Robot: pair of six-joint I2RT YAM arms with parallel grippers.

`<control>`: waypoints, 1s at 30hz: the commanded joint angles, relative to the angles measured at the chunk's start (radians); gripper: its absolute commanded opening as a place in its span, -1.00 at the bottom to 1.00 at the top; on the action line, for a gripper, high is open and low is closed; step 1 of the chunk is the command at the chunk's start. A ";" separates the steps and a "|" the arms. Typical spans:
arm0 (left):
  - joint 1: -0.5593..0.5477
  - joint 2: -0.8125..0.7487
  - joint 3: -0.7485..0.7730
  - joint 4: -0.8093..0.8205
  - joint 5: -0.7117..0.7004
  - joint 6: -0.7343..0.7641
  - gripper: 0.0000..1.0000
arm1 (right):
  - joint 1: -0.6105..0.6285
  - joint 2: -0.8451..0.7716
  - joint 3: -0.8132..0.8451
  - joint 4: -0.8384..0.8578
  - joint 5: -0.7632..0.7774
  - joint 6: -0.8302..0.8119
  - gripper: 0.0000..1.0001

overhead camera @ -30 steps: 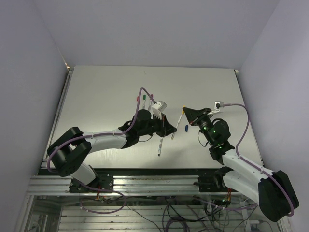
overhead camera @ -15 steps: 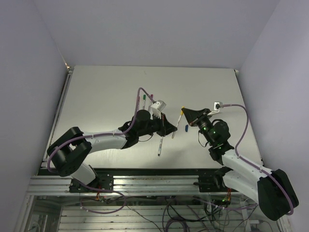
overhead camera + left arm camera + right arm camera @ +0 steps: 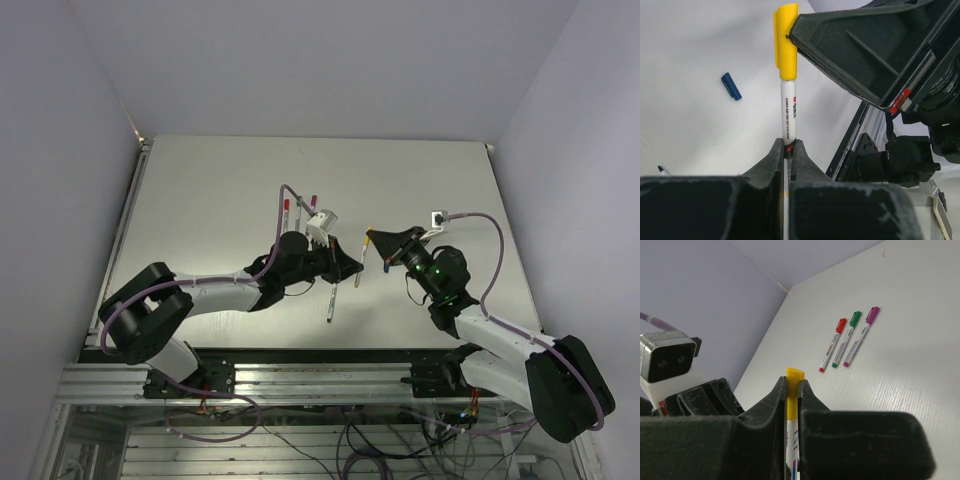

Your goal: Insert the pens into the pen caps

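My left gripper [image 3: 788, 148] is shut on a white-bodied pen [image 3: 789, 110] and holds it above the table. A yellow cap [image 3: 785, 45] sits over the pen's far end. My right gripper [image 3: 793, 382] is shut on that yellow cap [image 3: 794, 390]. In the top view the left gripper [image 3: 352, 272] and right gripper [image 3: 373, 239] meet at mid-table with the pen [image 3: 362, 262] between them. A loose blue cap [image 3: 731, 86] lies on the table. Another uncapped pen [image 3: 330, 300] lies in front of the left gripper.
Three capped pens, red [image 3: 833, 344], green [image 3: 848, 338] and magenta [image 3: 860, 335], lie side by side toward the back left. They also show in the top view [image 3: 299, 207]. The left wrist's white camera [image 3: 667, 357] is close to my right gripper.
The right gripper has shifted a little to the left, the left one has barely moved. The pen and yellow cap stay held between them.
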 commanded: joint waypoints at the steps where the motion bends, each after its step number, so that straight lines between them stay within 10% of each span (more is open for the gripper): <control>1: 0.019 0.009 -0.001 0.173 -0.046 -0.024 -0.86 | 0.025 0.034 0.012 -0.038 -0.110 -0.037 -1.00; 30: 0.110 -0.093 0.010 0.123 -0.195 0.042 -0.86 | 0.218 0.189 0.148 -0.365 0.022 -0.187 -1.00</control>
